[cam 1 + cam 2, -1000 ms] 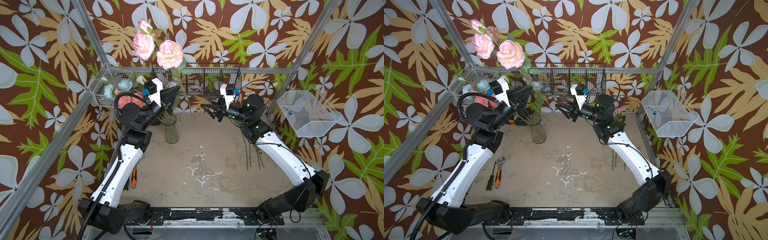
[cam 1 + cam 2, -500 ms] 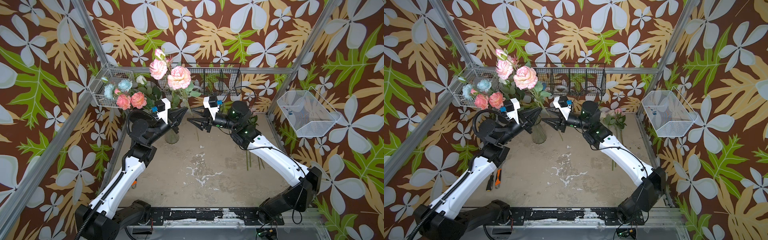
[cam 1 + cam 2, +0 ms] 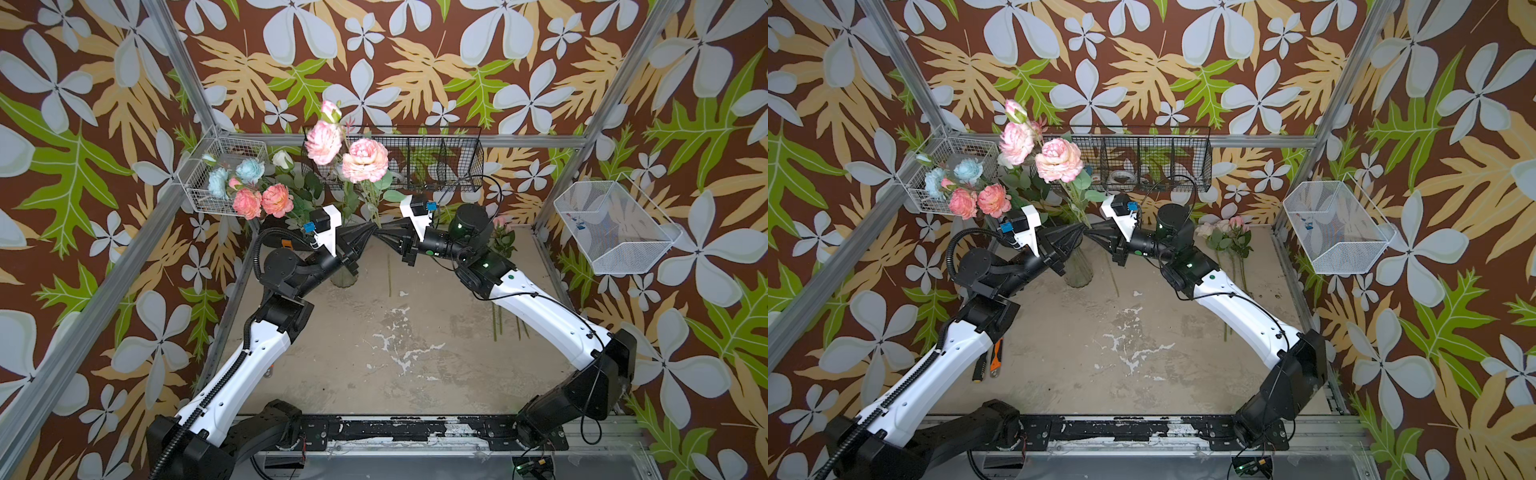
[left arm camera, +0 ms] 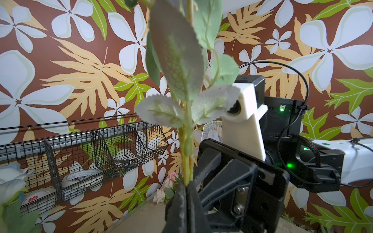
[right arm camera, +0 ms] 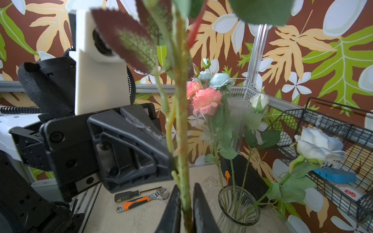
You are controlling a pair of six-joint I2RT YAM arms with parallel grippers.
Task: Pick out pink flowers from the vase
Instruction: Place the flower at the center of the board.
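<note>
Above the table I hold a branch of pale pink flowers (image 3: 365, 160) (image 3: 1059, 160) upright by its stem. My left gripper (image 3: 371, 227) (image 4: 186, 186) is shut on the green stem (image 4: 186, 141). My right gripper (image 3: 385, 228) (image 5: 185, 193) faces it tip to tip and is closed on the same stem (image 5: 181, 121). The ribbed glass vase (image 3: 1077, 268) (image 5: 238, 203) stands below, partly hidden behind the left gripper. It holds coral pink flowers (image 3: 262, 199), light blue ones (image 3: 249, 170) and white roses (image 5: 319, 145). More pink flowers (image 3: 1235, 224) lie at the table's back right.
A black wire basket (image 3: 457, 166) hangs on the back wall, a white one (image 3: 195, 183) in the left corner and a white mesh bin (image 3: 611, 226) at the right. A screwdriver and orange wrench (image 3: 988, 365) lie at the left. A black case (image 5: 246, 173) stands behind the vase.
My left arm has come down with the pink flowers. My right arm has swung in to meet it, and its jaws have gone from open to closed on the stem.
</note>
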